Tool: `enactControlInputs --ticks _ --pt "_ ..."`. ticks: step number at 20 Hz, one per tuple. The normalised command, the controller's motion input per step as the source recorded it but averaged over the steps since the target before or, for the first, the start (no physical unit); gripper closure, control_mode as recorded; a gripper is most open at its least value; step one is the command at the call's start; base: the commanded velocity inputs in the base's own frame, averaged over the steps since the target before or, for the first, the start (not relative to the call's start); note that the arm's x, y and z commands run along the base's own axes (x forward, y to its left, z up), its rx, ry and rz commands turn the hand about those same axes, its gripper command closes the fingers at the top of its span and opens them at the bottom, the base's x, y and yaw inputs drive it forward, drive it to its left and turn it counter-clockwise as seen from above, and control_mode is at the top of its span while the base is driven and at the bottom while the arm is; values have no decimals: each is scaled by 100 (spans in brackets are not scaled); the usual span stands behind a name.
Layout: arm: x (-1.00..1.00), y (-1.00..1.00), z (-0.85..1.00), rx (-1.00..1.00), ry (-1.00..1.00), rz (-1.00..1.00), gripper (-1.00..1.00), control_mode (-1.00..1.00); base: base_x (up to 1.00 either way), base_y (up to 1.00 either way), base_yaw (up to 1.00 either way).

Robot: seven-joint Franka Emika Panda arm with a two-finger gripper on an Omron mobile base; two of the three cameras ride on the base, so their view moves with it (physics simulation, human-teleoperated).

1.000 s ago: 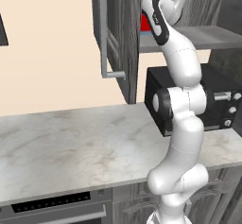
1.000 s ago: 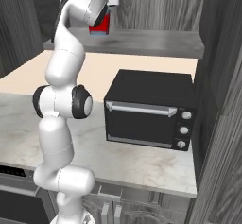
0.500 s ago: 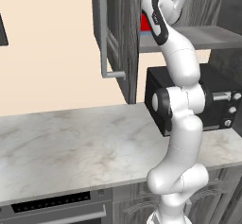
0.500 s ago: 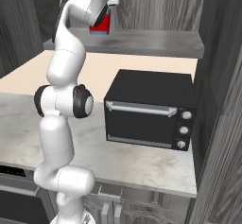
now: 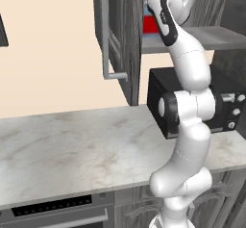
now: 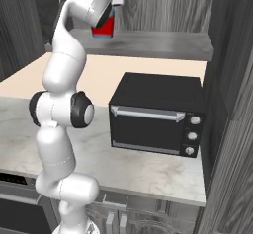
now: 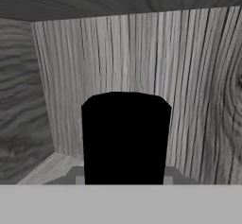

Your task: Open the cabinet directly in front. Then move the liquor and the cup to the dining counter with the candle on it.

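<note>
We found the cabinet (image 5: 120, 34) open, its left door swung out toward us with the long silver bar handle (image 5: 106, 34) along its edge. Inside, on the bottom shelf (image 6: 163, 43), stood the liquor (image 6: 103, 28): in the right base view its red label and a strip of blue above it showed just behind the robot's hand, and in the left base view the same red and blue (image 5: 150, 24) peeked out to the left of the white forearm. In the hand view the bottle's black cap (image 7: 125, 138) rose close in front of the camera, against the grey wood-grain back wall (image 7: 142, 67) of the cabinet.

The gripper (image 6: 111, 11) was up at the bottle's neck. We could not see its fingertips in any view, so we could not tell whether it had closed on the bottle or merely sat around it.

Below the cabinet, a black microwave (image 6: 155, 114) with a silver handle and three knobs sat on the marble surface (image 5: 72, 150), to the right of the arm's base as seen in the right base view. We could not make out the cup anywhere in the cabinet.
</note>
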Motion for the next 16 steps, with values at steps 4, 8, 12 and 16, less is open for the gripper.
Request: enactControlInputs --ticks 4,8,12,16 --pt "-82 -1 -2 -2 1 3 100 -100 0 0 0" --pt "-97 -1 -27 -1 0 5 100 -100 0 0 0" --pt "-100 -1 -35 -2 -12 7 100 -100 0 0 0" --pt "-100 -11 -18 0 -14 7 100 -100 0 0 0"
